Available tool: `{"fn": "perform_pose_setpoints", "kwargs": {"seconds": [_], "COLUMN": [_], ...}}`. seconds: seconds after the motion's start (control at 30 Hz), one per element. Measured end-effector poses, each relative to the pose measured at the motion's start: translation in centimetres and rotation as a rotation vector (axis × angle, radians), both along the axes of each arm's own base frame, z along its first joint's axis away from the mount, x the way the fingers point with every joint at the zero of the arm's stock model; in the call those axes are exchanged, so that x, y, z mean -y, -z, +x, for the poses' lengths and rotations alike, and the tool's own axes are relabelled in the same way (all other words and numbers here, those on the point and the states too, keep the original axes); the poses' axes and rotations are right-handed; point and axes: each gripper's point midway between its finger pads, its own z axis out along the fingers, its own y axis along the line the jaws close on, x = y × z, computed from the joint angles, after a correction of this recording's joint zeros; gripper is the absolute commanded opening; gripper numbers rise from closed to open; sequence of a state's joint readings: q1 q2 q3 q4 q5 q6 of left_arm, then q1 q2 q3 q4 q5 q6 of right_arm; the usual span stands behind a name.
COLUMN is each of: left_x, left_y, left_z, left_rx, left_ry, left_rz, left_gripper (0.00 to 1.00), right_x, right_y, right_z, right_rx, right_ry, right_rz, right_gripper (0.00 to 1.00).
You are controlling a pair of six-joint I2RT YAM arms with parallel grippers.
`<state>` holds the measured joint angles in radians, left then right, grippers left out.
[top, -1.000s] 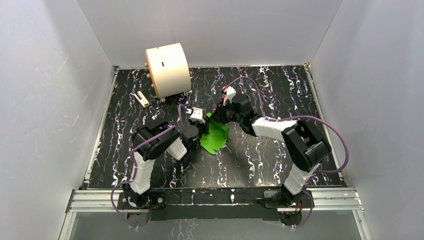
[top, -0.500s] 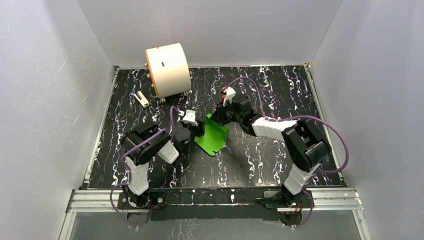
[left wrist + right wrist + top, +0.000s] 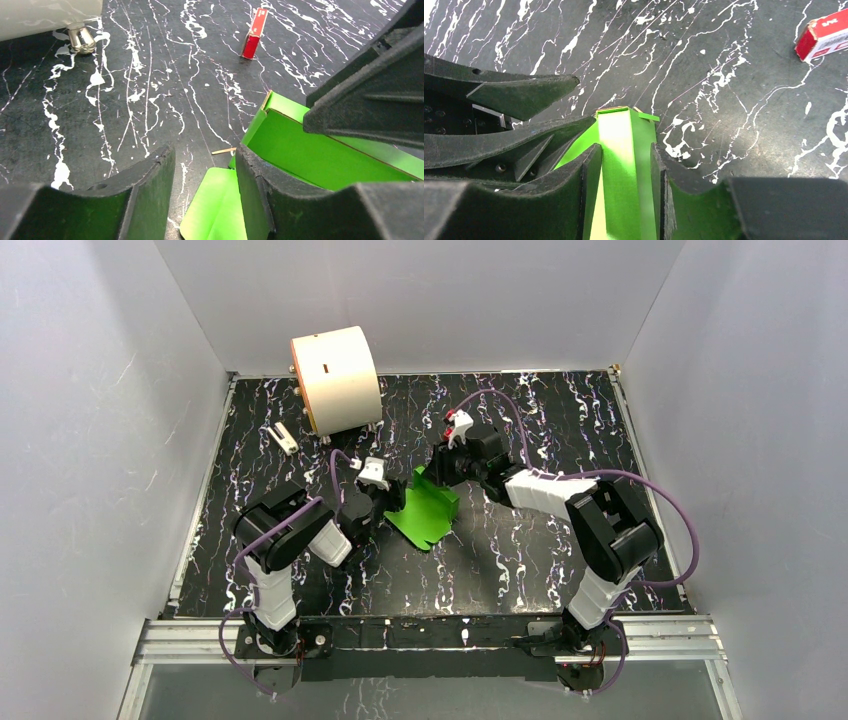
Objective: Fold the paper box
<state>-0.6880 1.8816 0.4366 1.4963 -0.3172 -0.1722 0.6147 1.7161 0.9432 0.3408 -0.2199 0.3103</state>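
The paper box [image 3: 425, 510] is bright green card, half folded, lying mid-table with one wall raised. My left gripper [image 3: 385, 498] sits at its left edge, open. In the left wrist view a loose green flap [image 3: 215, 210] lies on the table under the gap of the left gripper [image 3: 205, 170], and the box [image 3: 320, 155] lies to the right. My right gripper [image 3: 435, 472] reaches in from the right. In the right wrist view the right gripper [image 3: 624, 170] stands open astride the raised green wall [image 3: 626, 145], with the left fingers [image 3: 524, 92] just beyond it.
A large cream cylinder [image 3: 335, 380] stands at the back left, with a small white piece [image 3: 284, 438] beside it. A small red block [image 3: 254, 34] lies on the black marbled table beyond the box, and it shows as the red block [image 3: 824, 35] at the upper right. White walls enclose three sides.
My left gripper has opened off the box and drawn back to the left. The right jaws have widened around the green wall. The box has settled a little flatter.
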Motion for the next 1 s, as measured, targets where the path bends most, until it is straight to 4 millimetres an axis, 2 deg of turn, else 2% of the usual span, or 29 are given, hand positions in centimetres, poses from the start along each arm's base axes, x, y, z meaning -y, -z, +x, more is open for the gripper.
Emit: {"fn": "perform_pose_setpoints", "kwargs": {"seconds": [0.27, 0.57, 0.87, 1.0], "left_x": [0.6, 1.5, 2.2, 2.6], "left_y": [-0.1, -1.0, -0.1, 0.2], "left_z": [-0.1, 1.2, 1.6, 2.1], "left_rx": [-0.005, 0.011, -0.011, -0.018], "left_ry": [0.043, 0.063, 0.083, 0.091], "left_rz": [-0.013, -0.047, -0.053, -0.05], "left_gripper": [0.48, 0.49, 0.51, 0.51], "right_x": [0.6, 0.1, 0.0, -0.3], "right_y": [-0.4, -1.9, -0.1, -0.3], "right_z": [0.8, 1.4, 2.2, 2.6], "right_rx": [-0.011, -0.013, -0.051, -0.044], "right_ry": [0.018, 0.027, 0.061, 0.065], "right_rz": [0.01, 0.053, 0.038, 0.054], "right_gripper": [0.5, 0.49, 0.43, 0.41]}}
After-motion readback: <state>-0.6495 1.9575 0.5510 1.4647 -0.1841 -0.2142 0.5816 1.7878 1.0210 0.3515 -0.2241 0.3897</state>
